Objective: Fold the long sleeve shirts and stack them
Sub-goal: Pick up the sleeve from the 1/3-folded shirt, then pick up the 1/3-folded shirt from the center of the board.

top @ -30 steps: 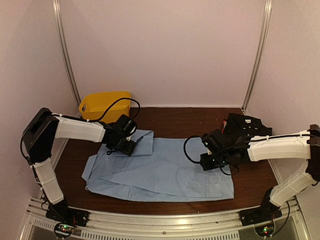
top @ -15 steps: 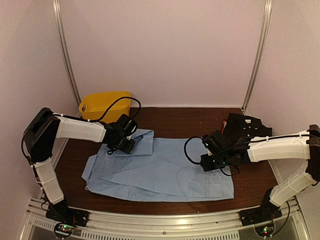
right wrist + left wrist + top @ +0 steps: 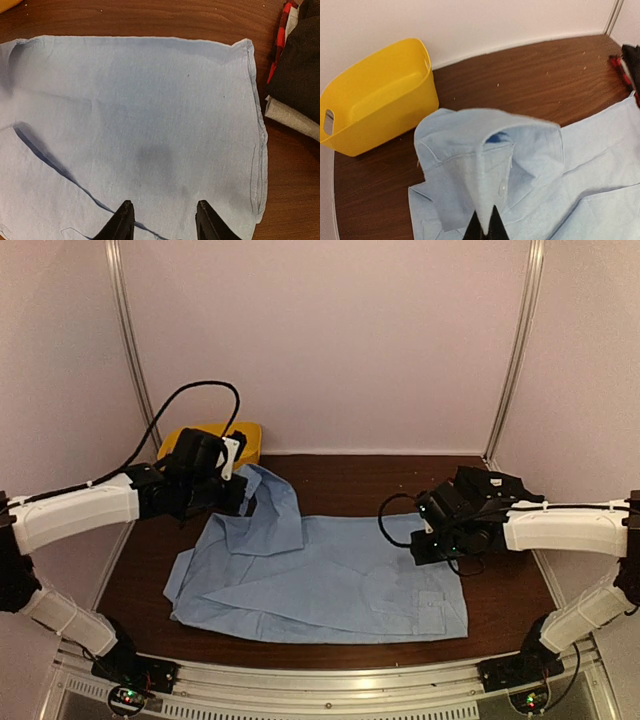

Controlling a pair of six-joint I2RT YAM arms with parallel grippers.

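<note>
The light blue long sleeve shirt (image 3: pixel 330 580) lies spread across the table's middle. My left gripper (image 3: pixel 242 498) is shut on a fold of it near the cuff of a sleeve and holds that part raised above the table; the cloth (image 3: pixel 485 150) hangs in a peak from the jaws. My right gripper (image 3: pixel 428 540) hovers over the shirt's right part (image 3: pixel 140 125), jaws open (image 3: pixel 164 212) with nothing between them. A folded black shirt (image 3: pixel 490 485) sits at the back right, on a pale grey one (image 3: pixel 292 117).
A yellow plastic bin (image 3: pixel 380 95) stands at the back left by the wall, partly behind my left arm (image 3: pixel 247 433). Red plaid cloth (image 3: pixel 282 35) shows beside the black pile. Bare brown table (image 3: pixel 360 485) lies behind the shirt.
The left gripper shut on the light blue shirt near the cuff of a sleeve and lifted it up and back toward the bin. The right gripper rose slightly and stayed open.
</note>
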